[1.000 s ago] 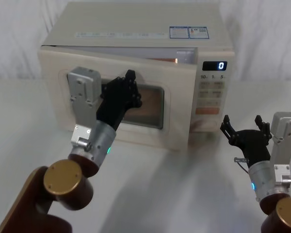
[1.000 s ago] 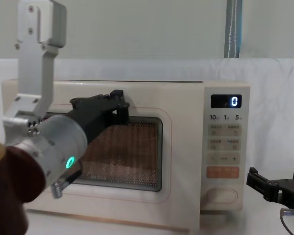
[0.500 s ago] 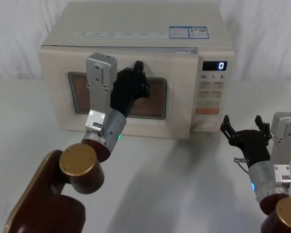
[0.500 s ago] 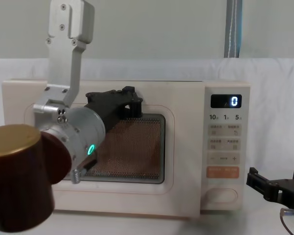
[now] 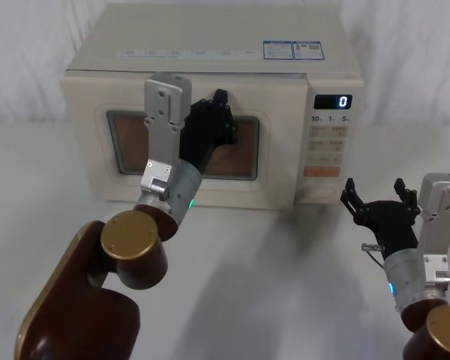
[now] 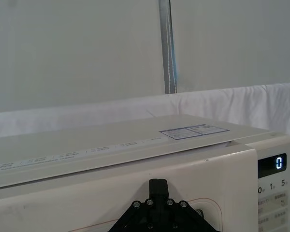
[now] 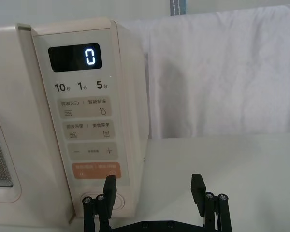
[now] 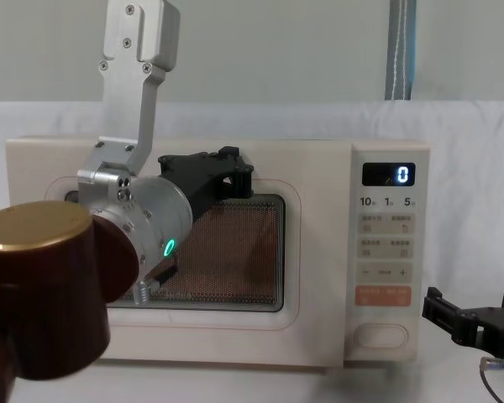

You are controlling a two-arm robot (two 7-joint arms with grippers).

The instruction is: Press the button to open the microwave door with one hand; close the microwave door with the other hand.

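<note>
Microwave door (image 5: 270,161): seen not quite flush with cabinet, slightly ajar.
Left gripper (image 5: 219,124): pressed against door window top; finger spread cannot be told.
Right gripper (image 5: 381,201): parked low, fingers wide, near button (image 8: 380,337).

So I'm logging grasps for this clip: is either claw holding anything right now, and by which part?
Nothing is held. The left claw is up against the microwave door, gripping nothing. The right claw hangs open and empty near the button.

Bright, even light; soft shadows
</note>
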